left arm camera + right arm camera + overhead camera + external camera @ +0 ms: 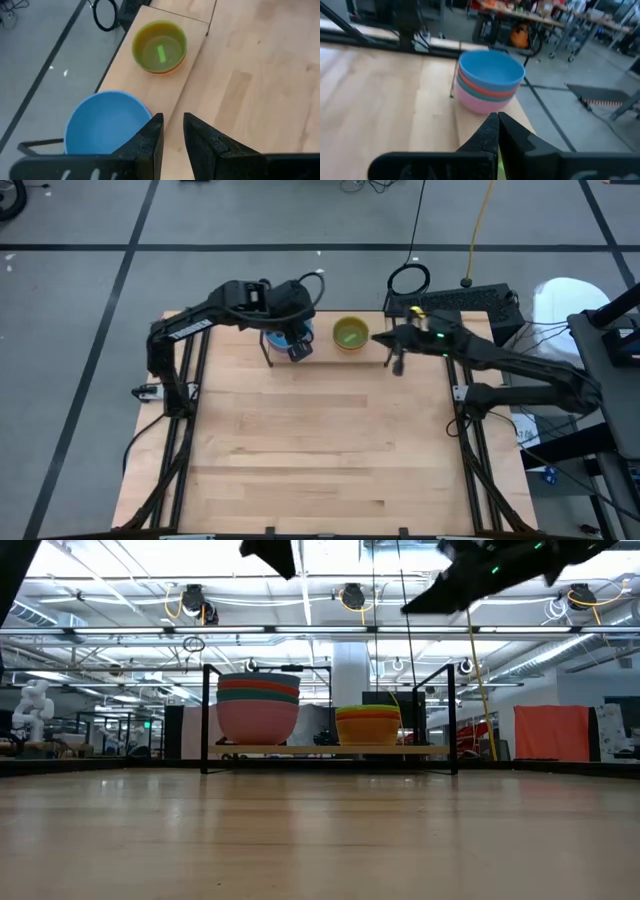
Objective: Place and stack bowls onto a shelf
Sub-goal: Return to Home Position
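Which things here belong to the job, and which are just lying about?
Job: shelf; blue-topped bowl stack; green-topped bowl stack; left gripper raised by the first; right gripper by the shelf's right end.
Lying about: black cable coil, black box, behind the table.

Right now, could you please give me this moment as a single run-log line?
shelf: blue-topped stack, green-topped stack | left hand: open, above blue-topped stack | right hand: shut, empty, at shelf end
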### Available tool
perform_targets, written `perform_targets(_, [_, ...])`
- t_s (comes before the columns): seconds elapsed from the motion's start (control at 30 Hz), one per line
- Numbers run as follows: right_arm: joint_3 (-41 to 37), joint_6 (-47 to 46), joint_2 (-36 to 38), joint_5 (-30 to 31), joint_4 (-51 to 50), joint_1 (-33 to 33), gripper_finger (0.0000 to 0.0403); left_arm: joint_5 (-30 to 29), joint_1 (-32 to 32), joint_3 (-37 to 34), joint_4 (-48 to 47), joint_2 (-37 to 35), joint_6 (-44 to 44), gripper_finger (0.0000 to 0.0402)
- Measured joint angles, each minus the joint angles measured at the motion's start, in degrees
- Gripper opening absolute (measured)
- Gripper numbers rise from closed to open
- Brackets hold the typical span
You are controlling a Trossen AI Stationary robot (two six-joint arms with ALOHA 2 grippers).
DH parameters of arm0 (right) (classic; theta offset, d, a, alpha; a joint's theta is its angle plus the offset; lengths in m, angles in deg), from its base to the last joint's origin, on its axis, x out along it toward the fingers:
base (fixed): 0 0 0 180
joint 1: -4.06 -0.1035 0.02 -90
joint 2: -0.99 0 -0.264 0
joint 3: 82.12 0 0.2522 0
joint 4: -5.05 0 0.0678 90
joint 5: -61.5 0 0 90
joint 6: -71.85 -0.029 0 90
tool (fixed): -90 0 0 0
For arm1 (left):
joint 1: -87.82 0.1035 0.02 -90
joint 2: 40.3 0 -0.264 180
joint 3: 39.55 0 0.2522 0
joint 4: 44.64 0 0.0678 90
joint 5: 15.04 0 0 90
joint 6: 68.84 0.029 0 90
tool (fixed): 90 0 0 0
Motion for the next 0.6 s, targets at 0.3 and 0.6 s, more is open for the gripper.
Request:
perform_targets(0.3, [0.04, -0.86, 18.66, 3.07, -11.41, -2.53, 0.0, -0.75, -3.43, 0.02, -2.13, -8.46, -2.19, 0.0081])
perform_targets(0.6, [0.02, -1.91, 26.19, 7.55, -22.45, -3.09, 0.0, -9.88, -9.84, 0.04, -9.16, -18.14, -8.28, 0.0081])
